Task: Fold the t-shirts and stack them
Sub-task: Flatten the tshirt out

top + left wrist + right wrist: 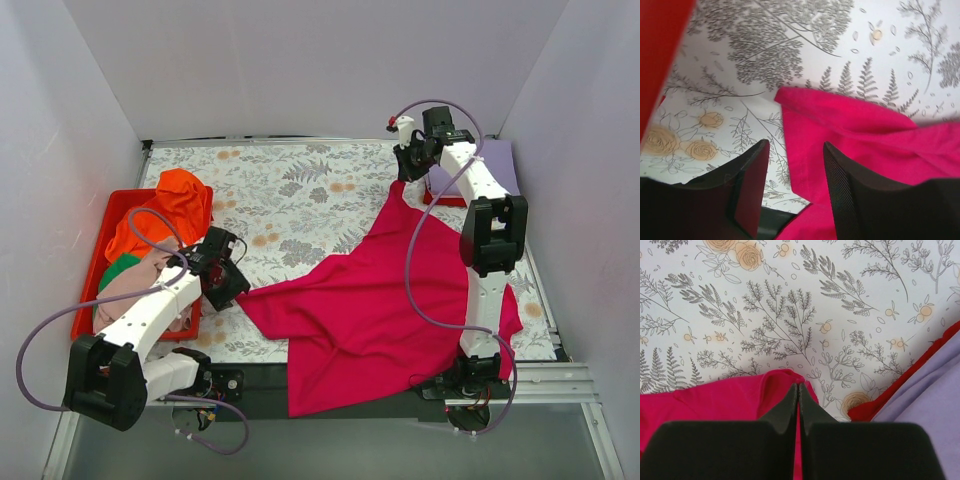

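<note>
The large crimson t-shirt (380, 300) lies spread and rumpled over the right half of the floral table, its lower hem hanging off the near edge. My right gripper (404, 172) is shut on its far corner (715, 400), the jaws (798, 386) pinching a small fold and holding it up. My left gripper (232, 292) sits at the shirt's left corner (865, 135). Its jaws (795, 145) stand apart with the cloth's hemmed edge between them. Orange (180, 205), green (120, 268) and beige-pink (135, 290) shirts are heaped at the left. A lavender shirt (492, 165) lies folded at the far right.
The heaped shirts fill a red plastic tray (92, 262) by the left wall. The lavender shirt (925, 390) rests on a folded red shirt (875, 407) against the right wall. White walls close in three sides. A dark strip (250, 380) runs along the table's near edge.
</note>
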Available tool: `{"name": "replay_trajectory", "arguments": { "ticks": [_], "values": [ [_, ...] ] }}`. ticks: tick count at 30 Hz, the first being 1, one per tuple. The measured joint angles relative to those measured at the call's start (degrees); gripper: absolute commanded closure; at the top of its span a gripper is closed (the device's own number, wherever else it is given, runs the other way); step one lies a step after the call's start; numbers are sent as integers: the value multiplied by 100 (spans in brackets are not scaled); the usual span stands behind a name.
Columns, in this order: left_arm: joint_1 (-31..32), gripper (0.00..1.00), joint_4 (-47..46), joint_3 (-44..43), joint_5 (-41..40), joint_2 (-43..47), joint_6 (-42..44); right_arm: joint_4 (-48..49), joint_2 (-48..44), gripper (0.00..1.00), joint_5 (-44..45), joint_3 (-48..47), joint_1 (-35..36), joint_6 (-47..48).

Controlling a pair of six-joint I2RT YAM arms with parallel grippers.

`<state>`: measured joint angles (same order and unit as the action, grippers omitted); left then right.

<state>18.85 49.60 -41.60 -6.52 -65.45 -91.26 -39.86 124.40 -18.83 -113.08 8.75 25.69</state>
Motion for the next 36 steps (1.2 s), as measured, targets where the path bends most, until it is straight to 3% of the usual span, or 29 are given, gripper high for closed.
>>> {"name": "replay_trajectory", "arguments": {
  "ticks": [5, 9, 13, 23, 36],
  "values": [
    [0, 59, 146, 33, -256, 4, -540, -7, -11, 99, -48, 125, -2, -2],
    [0, 72, 52, 138, -232, -44, -667, -15, -28, 99, -87, 157, -2, -7],
    [0, 73, -74, 162, -136, -308, -669, -2, -74, 99, -105, 203, -2, -9],
    [-52, 55, -420, 323, -186, -723, -570, -7, -116, 99, -149, 232, -2, -15],
    [-223, 51, -697, -33, -522, -1451, -138, 4, -177, 99, -157, 341, -7, -20]
  ]
}}
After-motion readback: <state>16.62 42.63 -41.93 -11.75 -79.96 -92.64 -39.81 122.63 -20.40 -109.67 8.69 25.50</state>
